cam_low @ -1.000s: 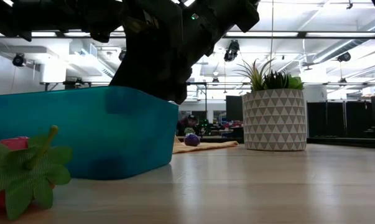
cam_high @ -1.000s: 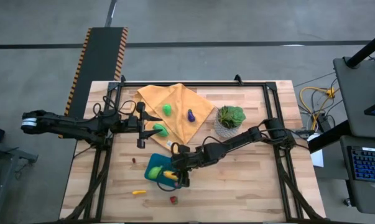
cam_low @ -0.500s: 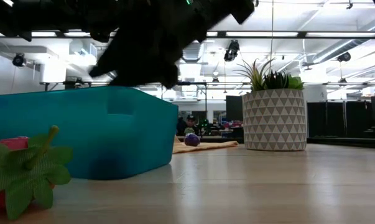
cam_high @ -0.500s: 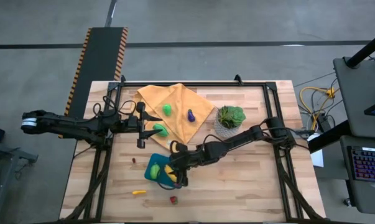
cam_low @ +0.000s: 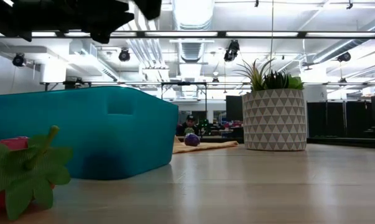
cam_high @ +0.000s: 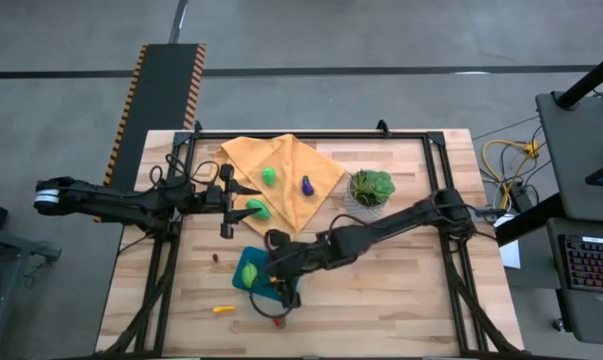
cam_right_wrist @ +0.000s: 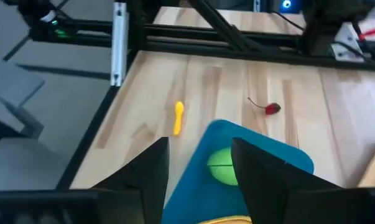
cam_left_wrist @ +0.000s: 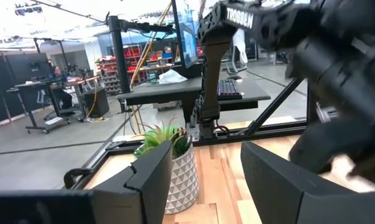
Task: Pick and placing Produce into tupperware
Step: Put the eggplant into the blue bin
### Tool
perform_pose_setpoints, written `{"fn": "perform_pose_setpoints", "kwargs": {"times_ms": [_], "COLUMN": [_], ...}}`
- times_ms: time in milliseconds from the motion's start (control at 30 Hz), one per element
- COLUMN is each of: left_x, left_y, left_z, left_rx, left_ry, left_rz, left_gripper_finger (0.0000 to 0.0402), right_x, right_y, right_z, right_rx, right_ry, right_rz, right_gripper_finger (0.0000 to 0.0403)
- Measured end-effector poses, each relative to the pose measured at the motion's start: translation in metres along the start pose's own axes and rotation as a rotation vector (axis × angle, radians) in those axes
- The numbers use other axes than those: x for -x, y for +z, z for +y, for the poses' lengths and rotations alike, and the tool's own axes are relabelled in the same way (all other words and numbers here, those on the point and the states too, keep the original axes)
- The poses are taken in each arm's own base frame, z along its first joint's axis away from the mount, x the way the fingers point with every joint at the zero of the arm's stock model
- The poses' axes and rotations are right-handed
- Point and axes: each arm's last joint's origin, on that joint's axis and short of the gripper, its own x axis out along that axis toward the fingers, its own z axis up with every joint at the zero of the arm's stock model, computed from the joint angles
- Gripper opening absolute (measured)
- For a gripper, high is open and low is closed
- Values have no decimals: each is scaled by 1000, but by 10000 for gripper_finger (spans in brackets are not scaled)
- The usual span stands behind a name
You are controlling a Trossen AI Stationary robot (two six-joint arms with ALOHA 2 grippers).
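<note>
Right gripper (cam_high: 274,268) over the small teal-blue rectangular plastic tupperware (cam_high: 249,272) at near centre, fingers apart and empty, rounded green toy fruit (cam_right_wrist: 222,166) lying inside it, left gripper (cam_high: 227,204) parted, empty, above the orange-yellow cloth's (cam_high: 291,170) left edge.

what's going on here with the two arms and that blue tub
The right end effector hovers over the teal tupperware, fingers apart and empty; a green piece and something yellow lie inside. The left end effector waits, open, at the edge of the orange cloth, where two green pieces and an eggplant remain. A small yellow piece sits on the table.
</note>
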Motion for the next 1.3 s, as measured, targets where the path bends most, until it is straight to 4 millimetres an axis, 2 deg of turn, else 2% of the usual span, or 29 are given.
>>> {"fn": "perform_pose_setpoints", "kwargs": {"times_ms": [167, 300, 500, 767, 867, 967, 1100, 1167, 1300], "left_x": [0, 0, 0, 0, 0, 0, 1, 1, 1], "left_y": [0, 0, 0, 0, -1, -3, -6, -7, -7], "left_z": [0, 0, -1, -1, -1, -1, -2, -2, -2], "left_rx": [1, 2, 2, 0, 4, 26, 25, 26, 26], "left_ry": [-2, -15, -25, -25, -28, -30, -31, -31, -31], "left_rz": [0, -1, 0, -3, 3, 13, 22, 25, 25], "left_gripper_finger": [178, 178, 178, 178, 178, 178, 178, 178, 178], "right_x": [25, 53, 95, 158, 173, 181, 184, 185, 187], "right_y": [27, 40, 40, 30, 26, 25, 25, 26, 35], "right_z": [15, 22, 17, 4, -5, -17, -39, -48, -67], "right_rx": [81, 150, 189, 166, 134, 113, 58, 42, -11], "right_ry": [14, -76, -276, -459, -547, -585, -563, -524, -560], "right_rz": [7, 40, 91, 49, 7, -37, -39, -28, -41], "right_gripper_finger": [158, 151, 141, 132, 133, 138, 165, 193, 266]}}
